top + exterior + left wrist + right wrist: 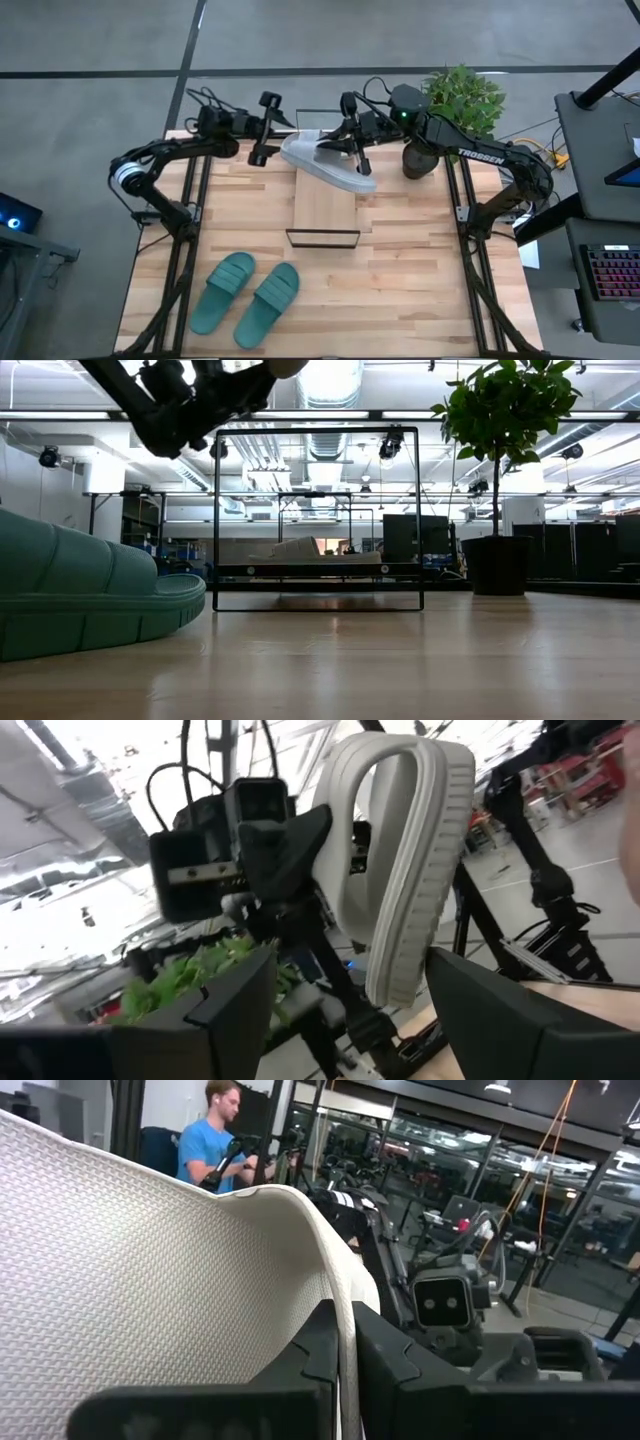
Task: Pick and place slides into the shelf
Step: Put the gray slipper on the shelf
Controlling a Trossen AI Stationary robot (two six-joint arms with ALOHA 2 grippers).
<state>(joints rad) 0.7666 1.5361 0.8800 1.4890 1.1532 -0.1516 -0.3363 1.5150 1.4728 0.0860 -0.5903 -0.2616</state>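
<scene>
While the right pincer (350, 150) clamps the grey slide (325, 162), apparently above the shelf (323, 208).

The right claw (345, 1370) has its two dark fingers pinched shut on the edge of a pale grey slide (150, 1270), whose dimpled sole fills the nine o'clock side. A person in a blue shirt (212, 1140) stands at eleven o'clock.

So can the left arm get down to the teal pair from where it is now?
Probably yes. The left end effector is open and empty at the table's far edge, and the teal pair lies uncovered at the near left, on that arm's side. The shelf stands off to one side, not between them.
</scene>
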